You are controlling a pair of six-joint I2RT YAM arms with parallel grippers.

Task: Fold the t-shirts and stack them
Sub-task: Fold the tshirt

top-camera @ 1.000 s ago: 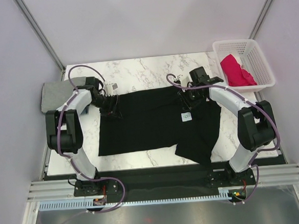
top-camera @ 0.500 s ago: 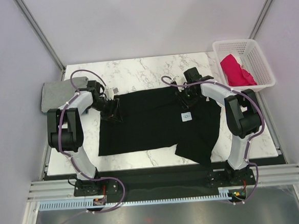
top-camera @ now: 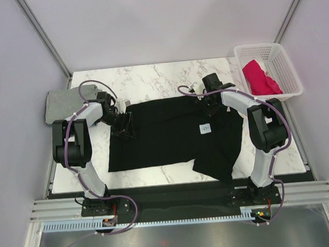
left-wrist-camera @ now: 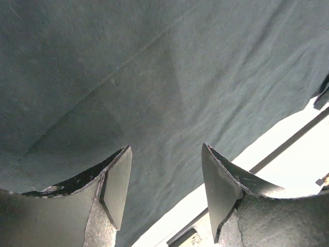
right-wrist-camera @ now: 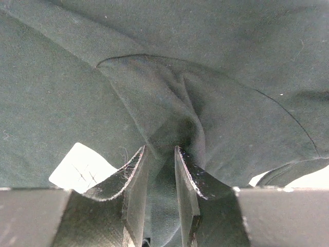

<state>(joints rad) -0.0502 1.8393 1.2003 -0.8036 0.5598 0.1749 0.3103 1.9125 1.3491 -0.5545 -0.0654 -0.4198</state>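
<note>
A large black t-shirt (top-camera: 165, 135) lies spread on the marble table, its small white label (top-camera: 205, 128) facing up. My left gripper (top-camera: 125, 125) is at the shirt's left edge. In the left wrist view its jaws (left-wrist-camera: 165, 150) stand open just above the black cloth (left-wrist-camera: 154, 77), with nothing between them. My right gripper (top-camera: 210, 101) is at the shirt's far right edge, and in its wrist view it (right-wrist-camera: 160, 150) is partly open over a bunched fold of the black cloth (right-wrist-camera: 154, 98). The label (right-wrist-camera: 82, 167) shows beside its left finger. A grey t-shirt (top-camera: 61, 102) lies at the far left, and a crimson-pink one (top-camera: 259, 77) sits in the basket.
The white lattice basket (top-camera: 282, 64) stands at the back right, off the table's corner. The black shirt's right part hangs toward the near table edge (top-camera: 174, 185). Bare marble (top-camera: 161, 78) shows behind the shirt and along the right side.
My right gripper has shifted a little right and farther back along the shirt's far edge, its elbow swinging inward. The left gripper has barely moved and stays open.
</note>
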